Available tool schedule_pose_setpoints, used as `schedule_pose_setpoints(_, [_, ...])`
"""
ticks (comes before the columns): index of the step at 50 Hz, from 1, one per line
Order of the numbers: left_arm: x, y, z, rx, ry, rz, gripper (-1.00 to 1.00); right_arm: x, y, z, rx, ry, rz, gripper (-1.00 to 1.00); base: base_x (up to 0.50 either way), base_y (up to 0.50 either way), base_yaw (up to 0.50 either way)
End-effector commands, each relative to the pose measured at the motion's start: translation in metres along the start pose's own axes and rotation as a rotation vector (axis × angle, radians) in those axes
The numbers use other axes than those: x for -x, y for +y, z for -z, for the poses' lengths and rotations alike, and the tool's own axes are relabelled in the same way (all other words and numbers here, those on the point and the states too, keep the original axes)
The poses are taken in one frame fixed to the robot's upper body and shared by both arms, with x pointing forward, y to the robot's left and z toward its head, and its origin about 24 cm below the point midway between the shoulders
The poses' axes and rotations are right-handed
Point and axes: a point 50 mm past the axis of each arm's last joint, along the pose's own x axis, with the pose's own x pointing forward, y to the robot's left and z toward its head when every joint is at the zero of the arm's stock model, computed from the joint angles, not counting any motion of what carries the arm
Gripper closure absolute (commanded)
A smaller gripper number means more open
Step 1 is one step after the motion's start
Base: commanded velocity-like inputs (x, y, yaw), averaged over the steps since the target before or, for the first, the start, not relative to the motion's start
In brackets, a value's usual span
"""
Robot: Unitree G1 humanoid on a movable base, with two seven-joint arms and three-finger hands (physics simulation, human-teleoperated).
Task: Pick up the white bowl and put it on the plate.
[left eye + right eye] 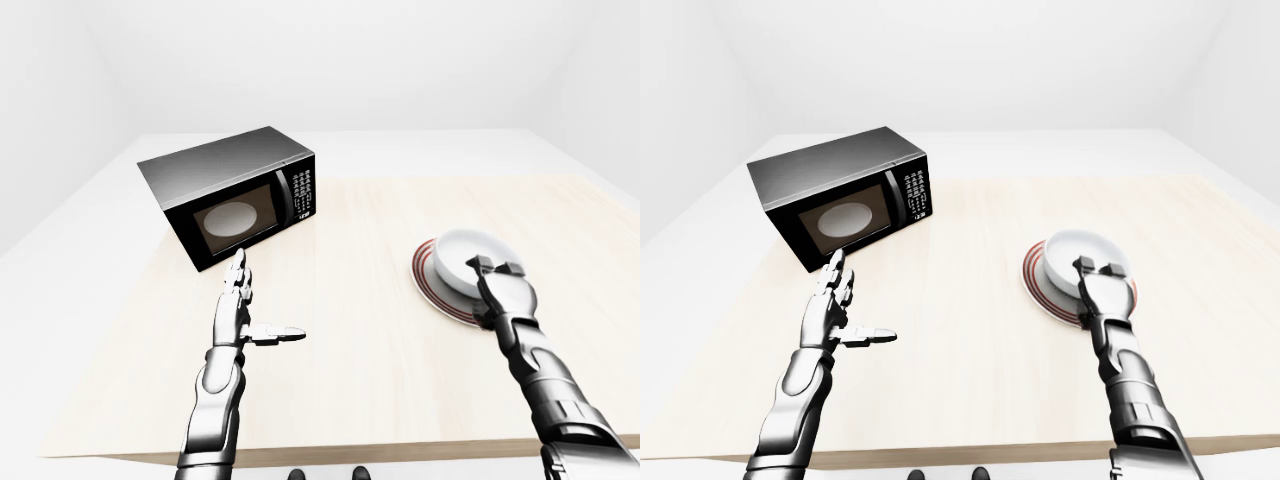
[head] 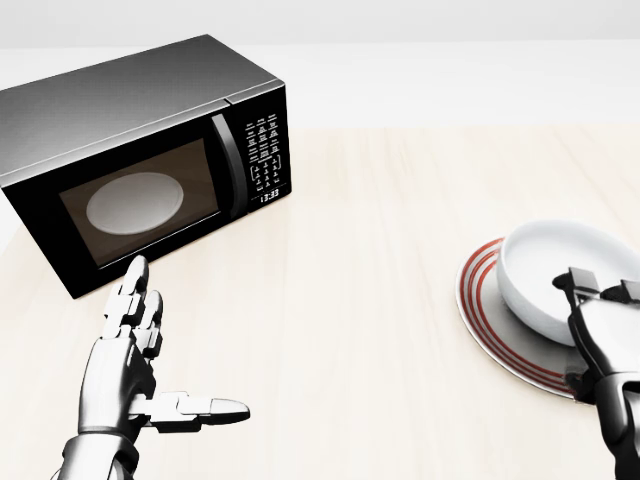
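The white bowl [image 2: 566, 276] is seated on the red-rimmed plate [image 2: 488, 318], at the head view's right. The right hand [image 2: 598, 300] is hooked over its near rim. Release should be made by opening the fingers fully, then lifting straight up. The left hand [image 2: 135, 365] hangs spread, near the microwave [image 2: 140, 150].

White bowl [image 2: 560, 275]: plain, round, upright, empty, sits on the plate [image 2: 485, 305] at right of head view, toward plate's right/upper part. Plate: flat, grey centre w/ red rings round rim, lying on light wood table.
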Motion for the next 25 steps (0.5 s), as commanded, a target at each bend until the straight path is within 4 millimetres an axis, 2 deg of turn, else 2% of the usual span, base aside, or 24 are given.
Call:
schedule_pose_setpoints(1, [0.0, 0.0, 0.0, 0.0, 0.0, 0.0, -1.0, 0.0, -0.002, 0.002, -0.016, 0.012, 0.022, -1.0, 0.0, 0.0, 0.0])
schedule_pose_setpoints(11, [0.0, 0.0, 0.0, 0.0, 0.0, 0.0, -1.0, 0.001, -0.001, 0.003, -0.016, 0.012, 0.02, -1.0, 0.0, 0.0, 0.0])
schedule_pose_setpoints(15, [0.0, 0.0, 0.0, 0.0, 0.0, 0.0, -1.0, 0.001, -0.015, -0.002, -0.038, -0.017, 0.041, -1.0, 0.0, 0.0, 0.0])
schedule_pose_setpoints(20, [0.0, 0.0, 0.0, 0.0, 0.0, 0.0, -1.0, 0.003, -0.057, -0.009, -0.085, -0.051, 0.11, -1.0, 0.0, 0.0, 0.0])
schedule_pose_setpoints(21, [0.0, 0.0, 0.0, 0.0, 0.0, 0.0, -1.0, 0.005, -0.075, -0.011, -0.099, -0.06, 0.14, -1.0, 0.0, 0.0, 0.0])
schedule_pose_setpoints(24, [0.0, 0.0, 0.0, 0.0, 0.0, 0.0, -1.0, 0.009, -0.102, -0.013, -0.116, -0.068, 0.182, -1.0, 0.0, 0.0, 0.0])
schedule_pose_setpoints(25, [0.0, 0.0, 0.0, 0.0, 0.0, 0.0, -1.0, 0.012, -0.119, -0.015, -0.126, -0.076, 0.209, -1.0, 0.0, 0.0, 0.0])
